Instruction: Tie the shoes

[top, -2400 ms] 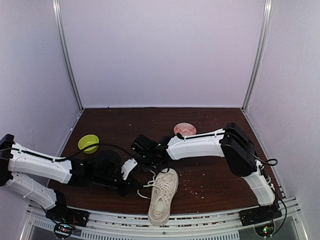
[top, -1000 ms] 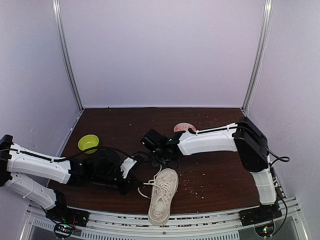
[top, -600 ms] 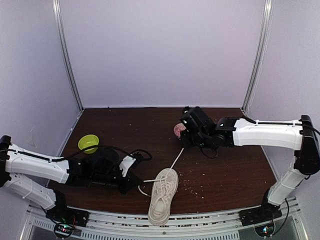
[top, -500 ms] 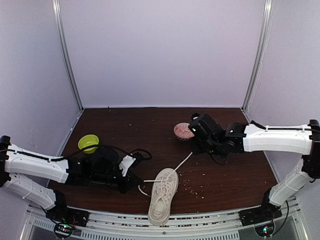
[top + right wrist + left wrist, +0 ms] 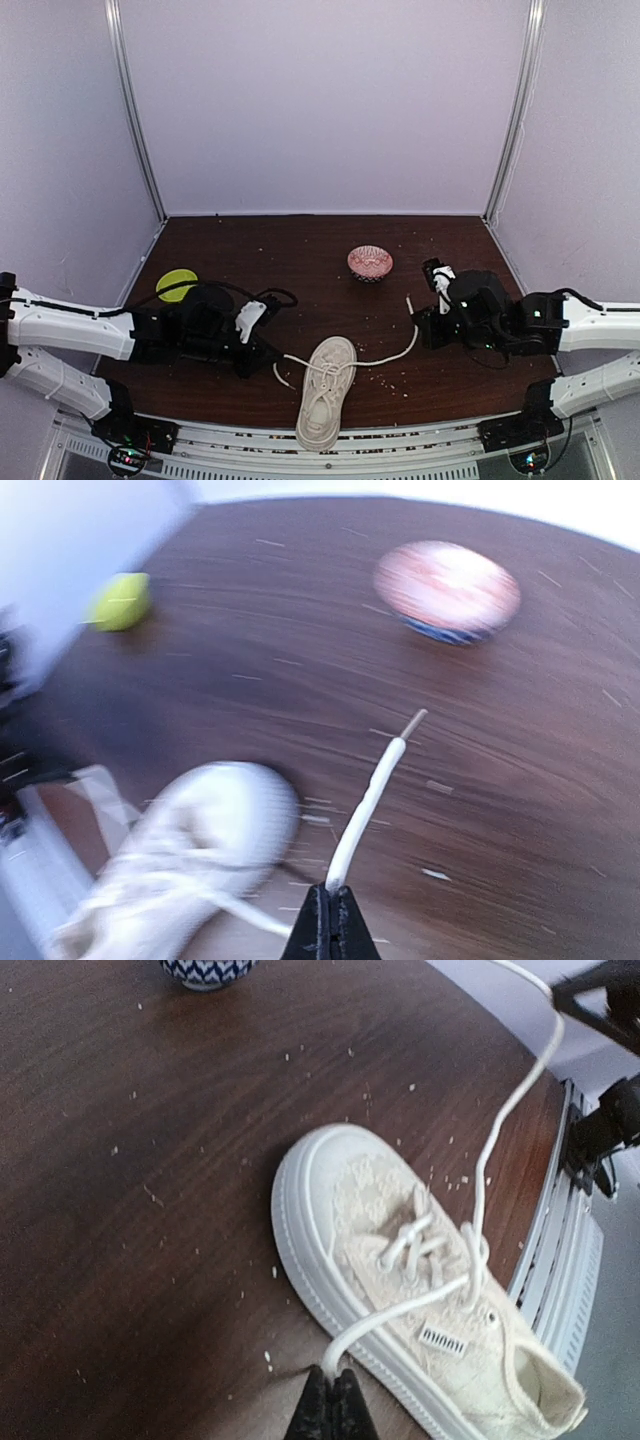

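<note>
Jaws tight on laces [image 5: 365, 810]; label [image 5: 443, 1338] unreadable

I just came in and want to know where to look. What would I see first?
The cream shoe sits front and centre, its white laces stretched out to both sides. The left pincer pinches one lace, the right pincer the other. Farther back sit a pink bowl and a green bowl.

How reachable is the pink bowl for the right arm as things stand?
Probably yes: only bare table lies between the right end effector and the pink bowl. But the end effector is shut on the lace, so going there would drag the lace unless it lets go.
</note>
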